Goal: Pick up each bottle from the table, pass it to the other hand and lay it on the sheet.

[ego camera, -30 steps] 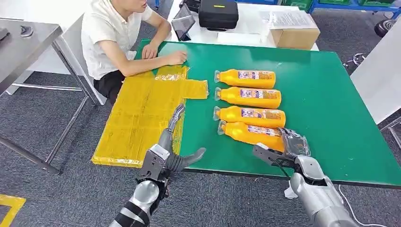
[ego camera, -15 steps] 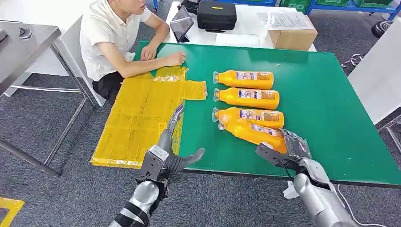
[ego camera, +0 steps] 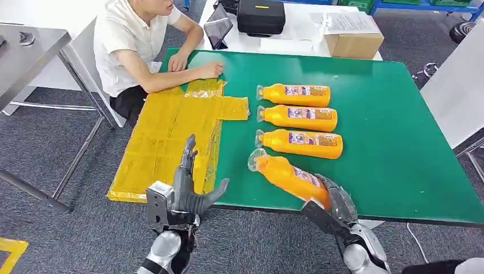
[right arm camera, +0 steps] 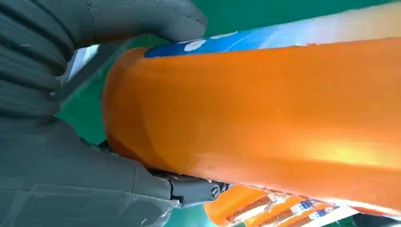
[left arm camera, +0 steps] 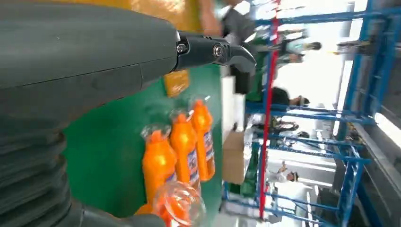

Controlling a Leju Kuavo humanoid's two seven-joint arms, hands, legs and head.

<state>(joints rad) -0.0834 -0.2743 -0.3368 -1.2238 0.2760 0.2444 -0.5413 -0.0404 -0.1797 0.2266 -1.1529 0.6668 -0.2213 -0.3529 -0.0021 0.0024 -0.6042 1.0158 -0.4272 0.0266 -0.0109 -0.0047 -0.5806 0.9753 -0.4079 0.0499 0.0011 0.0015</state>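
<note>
The green bench (ego camera: 394,142) fills the frame's middle, the yellow sheet (ego camera: 165,137) at centre left. Three orange bottles (ego camera: 299,119) lie centre right. Lower right, the right hand (ego camera: 331,208) grips a raised fourth bottle (ego camera: 285,176). Lower left, the left hand (ego camera: 185,191) is empty, fingers (ego camera: 187,154) spread.

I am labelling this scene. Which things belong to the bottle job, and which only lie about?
Job: held bottle, right hand, left hand, three lying bottles, yellow sheet.
Lying about: black case, cardboard box, tablet.
</note>
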